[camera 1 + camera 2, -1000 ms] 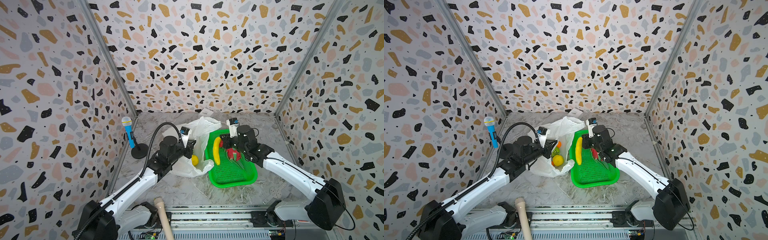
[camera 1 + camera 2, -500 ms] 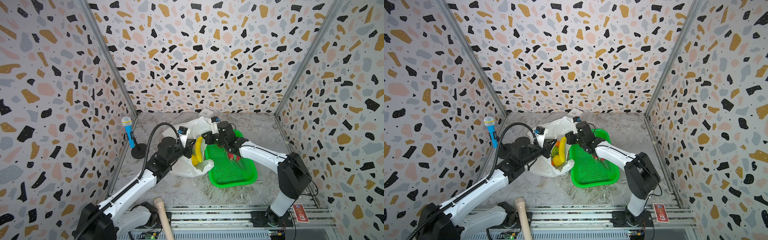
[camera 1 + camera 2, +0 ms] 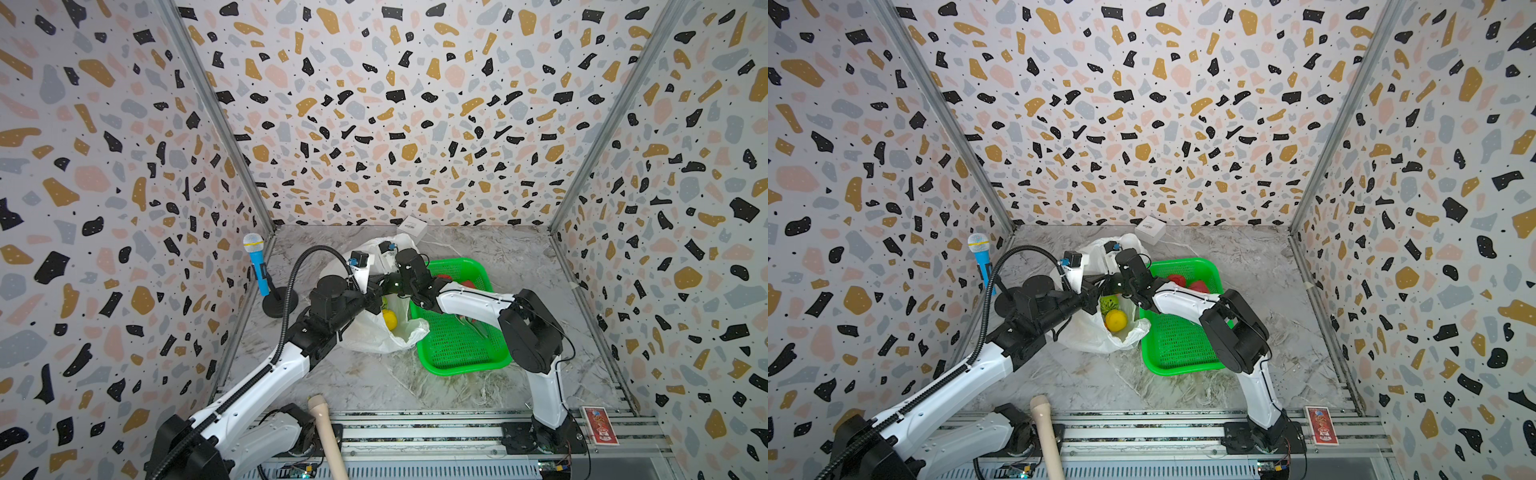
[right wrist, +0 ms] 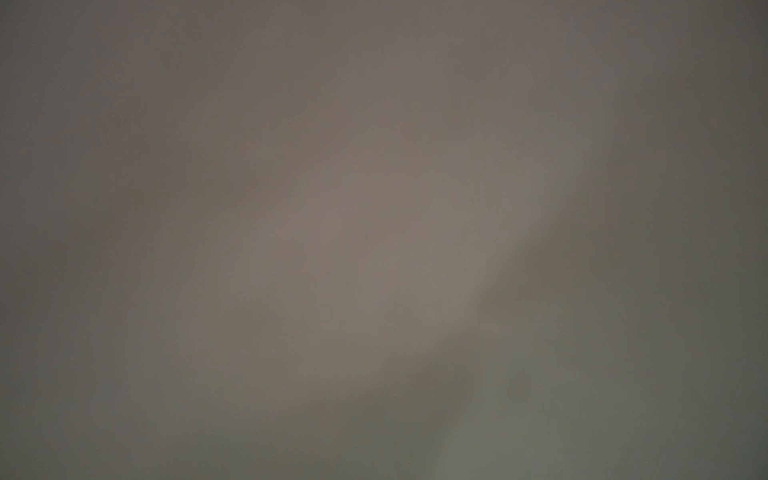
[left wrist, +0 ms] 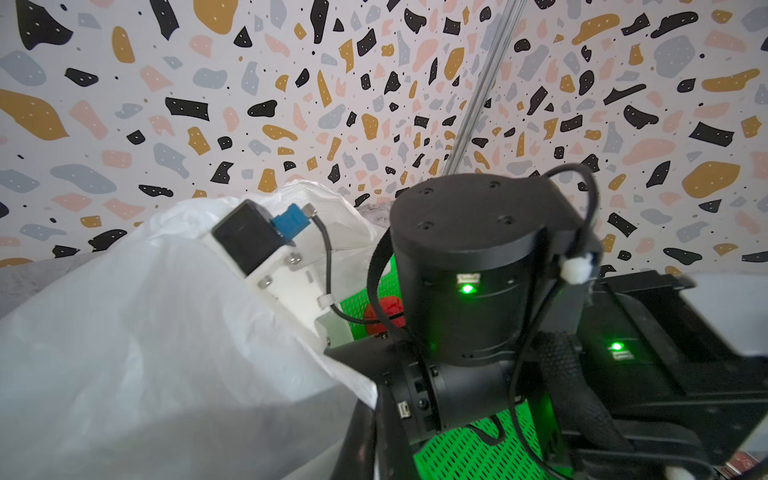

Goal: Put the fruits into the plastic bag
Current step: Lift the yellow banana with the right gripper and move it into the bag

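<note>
Both top views: lemon (image 3: 1116,321), green fruit (image 3: 1109,303) in plastic bag (image 3: 1088,338); red fruits (image 3: 1177,280) remain in basket (image 3: 1183,368) beside it; left tool (image 3: 1094,297) pinches bag rim, right tool (image 3: 1115,286) pressed together.

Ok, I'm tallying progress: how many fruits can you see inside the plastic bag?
2. A yellow round fruit lies in the open mouth of the plastic bag; a green fruit sits just beyond it. The bag's folds may hide more.

Wht plastic bag (image 3: 374,338), grn basket (image 3: 461,349), ylw fruit (image 3: 390,319), speckled walls (image 3: 395,104).
</note>
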You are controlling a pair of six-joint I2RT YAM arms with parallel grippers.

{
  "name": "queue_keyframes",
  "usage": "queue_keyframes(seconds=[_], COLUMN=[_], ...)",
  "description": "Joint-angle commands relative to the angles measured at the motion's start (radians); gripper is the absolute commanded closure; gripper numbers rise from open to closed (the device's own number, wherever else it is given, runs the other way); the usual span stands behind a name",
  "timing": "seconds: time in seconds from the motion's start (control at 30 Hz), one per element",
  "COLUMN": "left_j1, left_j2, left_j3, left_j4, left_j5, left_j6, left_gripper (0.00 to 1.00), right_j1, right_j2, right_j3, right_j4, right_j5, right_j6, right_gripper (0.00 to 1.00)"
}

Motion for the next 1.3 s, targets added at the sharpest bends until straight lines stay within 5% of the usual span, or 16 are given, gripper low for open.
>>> queue_keyframes(seconds=[0.0, 0.13, 0.3, 0.63, 0.93, 1.07, 1.27], left_j1=[0.001, 0.001, 0.001, 0.002, 0.002, 0.002, 0.002], left_j2=[-0.021, -0.043, -0.069, -0.083, -0.084, -0.075, -0.069], left_j3=[-0.028, -0.046, -0.052, -0.032, -0.010, -0.003, -0.028], left_j4=[0.045, 0.018, 0.017, -0.022, -0.040, -0.048, -0.025], left_j5=[-0.015, -0.025, -0.051, -0.090, -0.100, -0.140, -0.206], left_j6=[0.009, 0.020, 0.014, 0.001, -0.009, -0.038, -0.072], left_gripper=[1.00, 1.00, 1.00, 1.00, 1.00, 1.00, 1.00], right_j1=[0.006, 0.003, -0.015, -0.071, -0.137, -0.233, -0.333], right_j2=[0.011, -0.009, -0.114, -0.520, -0.835, -0.817, -0.546], right_j3=[0.037, -0.018, -0.091, -0.403, -0.642, -0.594, -0.345], right_j4=[0.113, 0.190, 0.071, -0.005, -0.039, -0.173, -0.449], right_j5=[-0.137, -0.177, -0.066, 0.165, 0.375, 0.450, 0.444], right_j6=[0.059, 0.095, 0.013, -0.175, -0.131, -0.121, -0.254], right_gripper=[0.97, 0.51, 0.31, 0.30, 0.32, 0.34, 0.34])
